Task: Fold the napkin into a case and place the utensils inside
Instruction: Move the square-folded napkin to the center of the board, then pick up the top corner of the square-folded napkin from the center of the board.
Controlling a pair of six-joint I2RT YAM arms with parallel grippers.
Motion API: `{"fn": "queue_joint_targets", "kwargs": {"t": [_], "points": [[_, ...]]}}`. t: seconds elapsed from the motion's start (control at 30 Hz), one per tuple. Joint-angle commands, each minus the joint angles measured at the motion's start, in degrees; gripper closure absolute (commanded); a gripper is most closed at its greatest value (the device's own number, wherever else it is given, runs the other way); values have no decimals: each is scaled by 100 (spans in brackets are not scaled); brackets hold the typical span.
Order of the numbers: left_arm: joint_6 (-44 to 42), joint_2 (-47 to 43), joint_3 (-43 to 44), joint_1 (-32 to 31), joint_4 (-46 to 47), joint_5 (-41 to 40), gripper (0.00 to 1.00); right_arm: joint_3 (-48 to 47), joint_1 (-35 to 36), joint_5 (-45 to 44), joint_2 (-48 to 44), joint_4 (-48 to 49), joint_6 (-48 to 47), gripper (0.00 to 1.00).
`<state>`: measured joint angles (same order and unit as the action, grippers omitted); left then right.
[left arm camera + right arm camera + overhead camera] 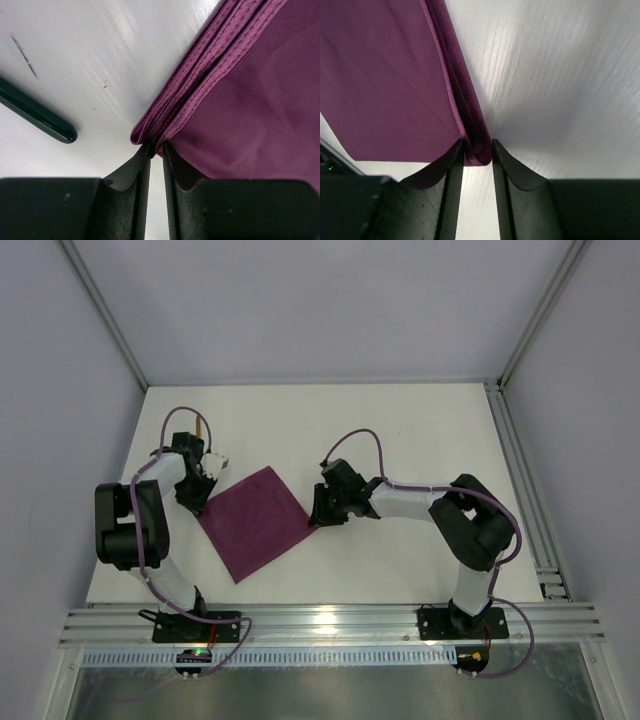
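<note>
Shows the napkin (255,520) folded into several layers, lying flat as a diamond on the white table (400,420) between the two arms. Pinches its left corner with the left gripper (156,147), fingers almost together on the stacked hems, and clamps its right corner with the right gripper (477,150), the folded edge caught between the fingers. Leaves a dark handle (37,115) lying on the table near the left gripper, apart from the cloth.
</note>
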<state>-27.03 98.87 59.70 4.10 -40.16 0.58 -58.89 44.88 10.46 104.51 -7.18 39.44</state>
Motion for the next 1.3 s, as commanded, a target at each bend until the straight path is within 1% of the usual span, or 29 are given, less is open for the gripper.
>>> {"fn": "queue_joint_targets", "kwargs": {"t": [0.0,0.03,0.07,0.13,0.17,0.2,0.27,0.33,0.37,0.4,0.47,0.53,0.63,0.77,0.8,0.83,0.87,0.9,0.97,1.03,1.07,1.1,1.13,1.17,1.2,1.23,1.27], "points": [[-31,308,-178,3,676,206,82,220,20,97,52,217,274,68],[-31,300,-187,3,668,214,82,255,20,88,17,234,309,72],[-39,291,-196,3,668,267,82,308,20,88,-1,261,327,78],[-66,247,-196,3,633,398,81,326,20,70,-18,252,319,85],[-75,221,-196,3,624,451,81,326,20,44,-27,243,310,90],[-66,194,-187,3,606,495,81,326,20,-8,-27,217,292,91],[-57,45,-152,12,580,679,72,308,-15,-44,-53,165,231,95],[-57,-148,-161,12,580,803,61,378,-85,-88,-106,138,213,96],[-40,-366,-143,12,527,864,57,431,-172,-97,-202,138,196,96],[-13,-464,-108,3,475,908,52,484,-216,-105,-255,138,196,96],[39,-745,67,12,308,1040,49,694,-391,-114,-491,129,152,96],[75,-886,225,12,-43,1391,46,922,-515,-158,-677,42,90,96],[110,-984,533,-5,-474,1760,44,1203,-726,-263,-1054,-239,-94,96],[224,-817,648,-198,-589,1674,44,1512,-963,-316,-1485,-679,-401,96],[250,-721,613,-260,-581,1630,44,1547,-1086,-316,-1634,-880,-559,96],[277,-668,587,-330,-528,1560,44,1574,-1157,-308,-1696,-1003,-630,93],[329,-624,578,-574,-510,1551,44,1557,-1209,-342,-1758,-1283,-718,78],[356,-528,569,-655,-493,1568,44,1469,-1341,-482,-1906,-1425,-875,68],[452,-465,578,-848,-449,1551,44,1285,-1456,-676,-2083,-1802,-1034,52],[531,-404,639,-911,-379,1542,44,802,-1491,-1018,-2206,-1944,-1306,48],[619,-386,665,-937,-283,1559,44,592,-1483,-1019,-2172,-1971,-1429,48],[654,-351,709,-946,-264,1568,44,128,-1482,-1019,-2093,-1980,-1544,48],[672,-316,814,-972,-255,1585,44,-102,-1474,-1011,-1971,-1972,-1806,48],[681,-220,858,-998,-281,1577,44,-357,-1456,-1002,-1630,-1928,-1930,50],[681,-176,885,-1060,-290,1559,45,-838,-1430,-1011,-1427,-1901,-2036,56],[672,-132,920,-1086,-282,1533,45,-1061,-1395,-924,-1207,-1866,-2237,60],[664,-44,903,-1121,-282,1481,46,-1306,-1377,-862,-778,-1788,-2317,65]]}}
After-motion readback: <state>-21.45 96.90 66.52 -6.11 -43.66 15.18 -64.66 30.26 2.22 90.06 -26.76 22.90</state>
